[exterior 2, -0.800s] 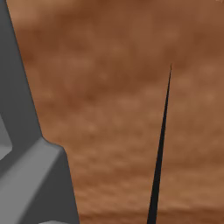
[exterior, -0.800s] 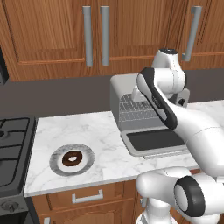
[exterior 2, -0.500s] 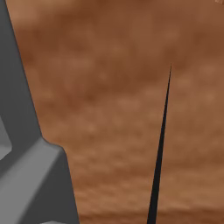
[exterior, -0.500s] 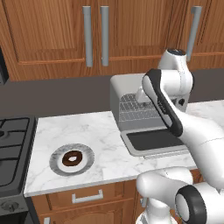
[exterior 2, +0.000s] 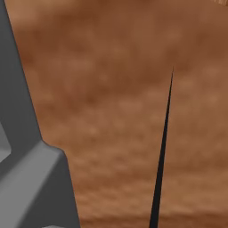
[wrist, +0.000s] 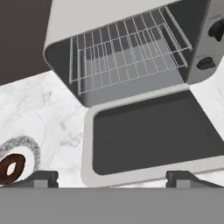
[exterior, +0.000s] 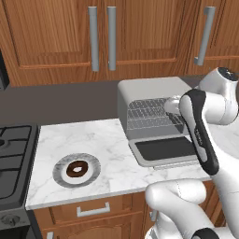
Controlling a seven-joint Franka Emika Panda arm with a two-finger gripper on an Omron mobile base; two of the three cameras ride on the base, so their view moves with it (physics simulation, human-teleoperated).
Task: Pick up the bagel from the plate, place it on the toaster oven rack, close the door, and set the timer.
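The bagel (exterior: 70,171) lies on the plate (exterior: 58,170) at the left of the marble counter. To its right stands the toaster oven (exterior: 144,88), its door (exterior: 163,149) folded down flat and the toaster oven rack (exterior: 149,114) bare inside. In the hand view my gripper (wrist: 113,179) hangs open and empty above the front edge of the door (wrist: 153,131), looking at the rack (wrist: 131,48). The plate (wrist: 24,142) and the bagel (wrist: 4,174) sit at that view's lower left, well aside of the fingertips (wrist: 41,177).
A black stove (exterior: 11,158) borders the counter on the left. Wooden cabinets with grey bar handles (exterior: 100,37) hang behind. Two dark knobs (wrist: 216,28) sit on the oven's right panel. The right base view faces a brown wood surface (exterior 2: 111,111) close up.
My arm's upper joints have swung to the right and slightly down. The bagel, plate and oven door have not moved.
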